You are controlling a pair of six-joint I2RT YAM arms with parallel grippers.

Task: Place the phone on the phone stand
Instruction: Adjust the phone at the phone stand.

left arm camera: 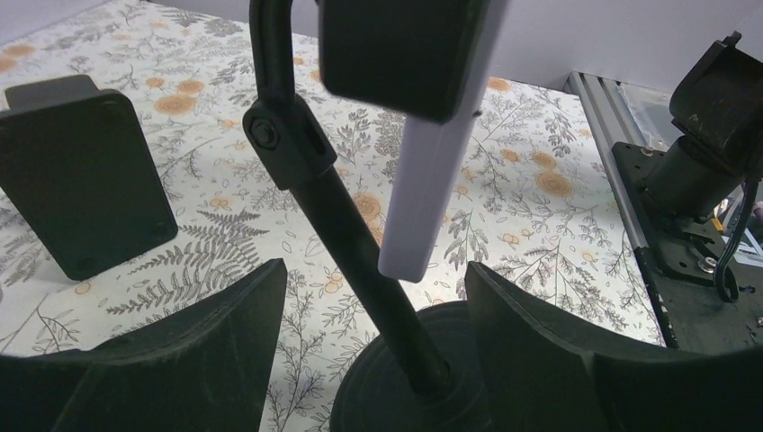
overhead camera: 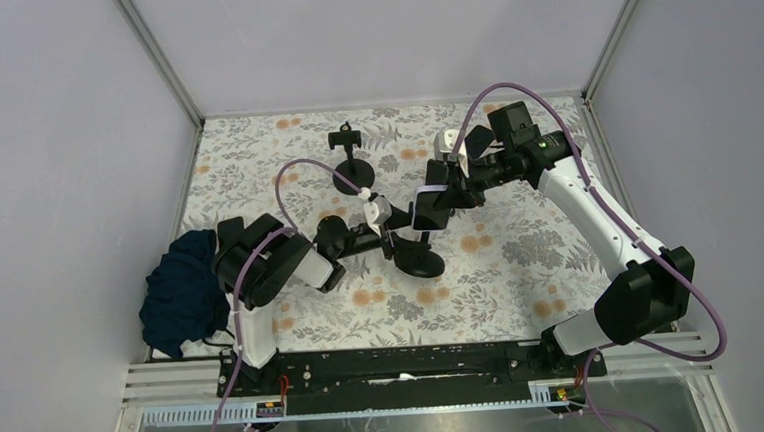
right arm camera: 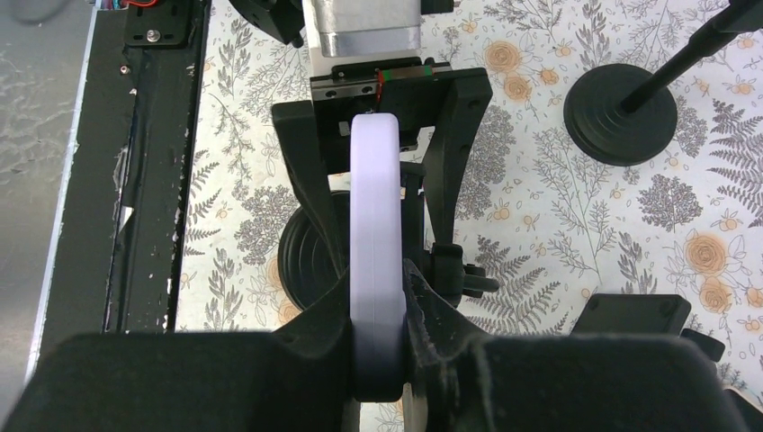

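Closest to my lens, the right gripper (right arm camera: pixel 378 292) pinches the phone (right arm camera: pixel 374 180) edge-on, its smooth lavender case rounded at the corners. It hangs beside the stem of the phone stand (overhead camera: pixel 420 260), which sits mid-table, nearer the front edge: matte black, thin rod, hinged knuckle, round disc base. My left gripper (left arm camera: pixel 373 279) straddles that stem, jaws apart, not touching it. I judge the pick-up done; seating the phone in the cradle is left. Fern-and-flower print covers the table (overhead camera: pixel 521 268).
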